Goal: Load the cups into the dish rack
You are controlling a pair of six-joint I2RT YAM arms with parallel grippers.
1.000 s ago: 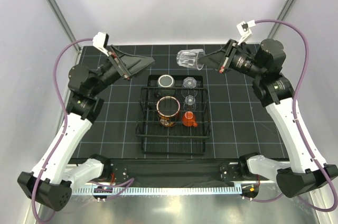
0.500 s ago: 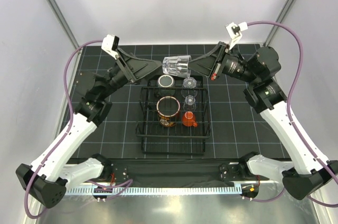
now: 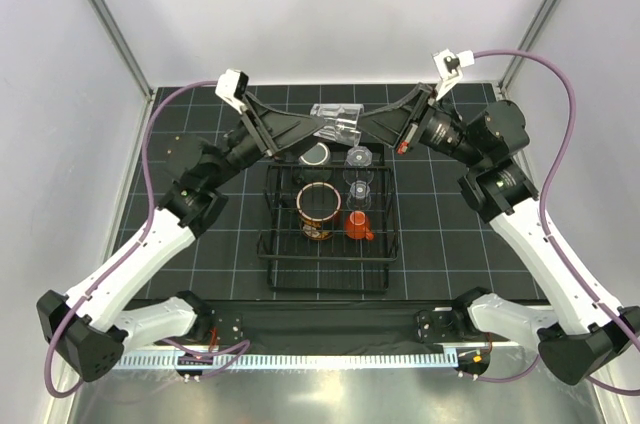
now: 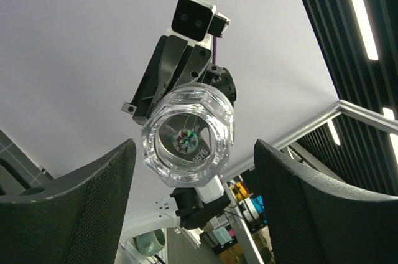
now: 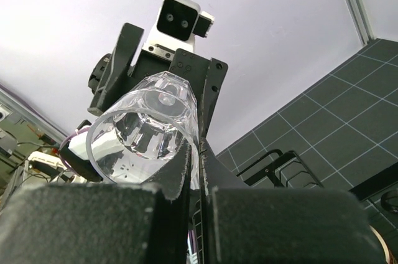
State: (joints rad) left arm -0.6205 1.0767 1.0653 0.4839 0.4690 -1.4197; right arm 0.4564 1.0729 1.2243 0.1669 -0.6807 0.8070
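Note:
A clear cup hangs on its side in the air above the far edge of the dish rack. My right gripper is shut on its rim wall; the right wrist view shows the cup pinched at the fingertips. My left gripper is open, one finger on each side of the cup's base, with gaps between them. In the rack stand a grey-green cup, a large mug with a pale rim, a small orange cup and two clear cups.
The rack sits mid-table on a black gridded mat. White walls and metal frame posts enclose the table. Purple cables loop off both arms.
The right arm carried the clear cup leftward. The left arm swung right to meet it, and its fingers now flank the cup's base and have narrowed slightly.

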